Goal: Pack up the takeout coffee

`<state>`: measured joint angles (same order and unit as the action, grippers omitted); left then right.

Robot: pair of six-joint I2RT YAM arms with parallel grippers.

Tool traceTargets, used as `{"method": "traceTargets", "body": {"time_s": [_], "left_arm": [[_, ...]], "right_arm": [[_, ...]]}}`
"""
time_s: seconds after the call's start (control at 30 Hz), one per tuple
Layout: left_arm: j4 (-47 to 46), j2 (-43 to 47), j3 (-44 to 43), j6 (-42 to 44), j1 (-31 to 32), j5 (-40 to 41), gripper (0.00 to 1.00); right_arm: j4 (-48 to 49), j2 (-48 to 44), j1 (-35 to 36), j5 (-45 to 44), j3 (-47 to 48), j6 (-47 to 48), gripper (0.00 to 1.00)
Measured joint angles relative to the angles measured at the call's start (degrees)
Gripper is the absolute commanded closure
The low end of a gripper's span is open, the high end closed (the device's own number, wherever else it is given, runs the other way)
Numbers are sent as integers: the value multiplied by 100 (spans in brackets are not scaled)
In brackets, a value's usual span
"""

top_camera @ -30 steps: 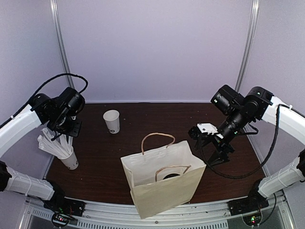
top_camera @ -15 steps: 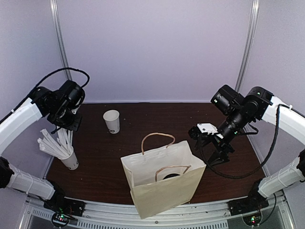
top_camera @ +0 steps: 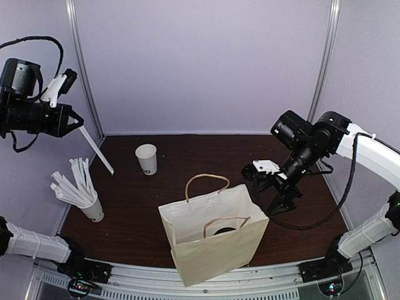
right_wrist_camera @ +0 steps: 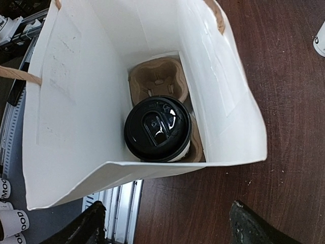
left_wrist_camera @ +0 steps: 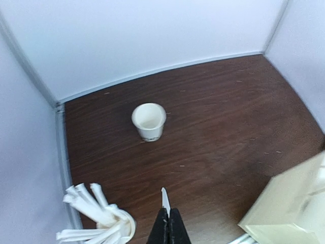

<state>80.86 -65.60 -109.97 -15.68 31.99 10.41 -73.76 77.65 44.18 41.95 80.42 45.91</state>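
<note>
The takeout coffee [right_wrist_camera: 157,129], seated in the pulp carrier [right_wrist_camera: 157,79] inside the paper bag [right_wrist_camera: 66,91], is probably top-heavy with a crushable paper wall, so grip it lightly below the lid [right_wrist_camera: 144,114]; the right gripper [right_wrist_camera: 167,206] hovers jaws apart beside the bag, and the left gripper [top_camera: 79,124] clamps a wrapped straw [top_camera: 99,152].

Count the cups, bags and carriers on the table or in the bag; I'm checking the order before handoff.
Cups: 3 (lidded coffee cup, open cup, straw cup)
Paper bag: 1
Pulp carrier: 1
Total: 5
</note>
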Motion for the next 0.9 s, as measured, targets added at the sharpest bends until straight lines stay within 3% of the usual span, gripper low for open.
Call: {"method": "traceTargets", "body": {"time_s": [0.2, 0.4, 0.63, 0.9], "left_arm": [[-798, 321, 352, 50, 28, -2629, 100], [-1639, 568, 542, -238, 31, -4172, 100], [-2299, 756, 621, -660, 33, -5355, 100], [-2413, 750, 1215, -796, 166, -5886, 100]], "right_arm": [[-7, 107, -192, -2, 179, 0, 16], [-7, 166, -345, -2, 186, -2, 16], [-11, 356, -404, 0, 229, -11, 16], [-20, 525, -409, 2, 431, -13, 16]]}}
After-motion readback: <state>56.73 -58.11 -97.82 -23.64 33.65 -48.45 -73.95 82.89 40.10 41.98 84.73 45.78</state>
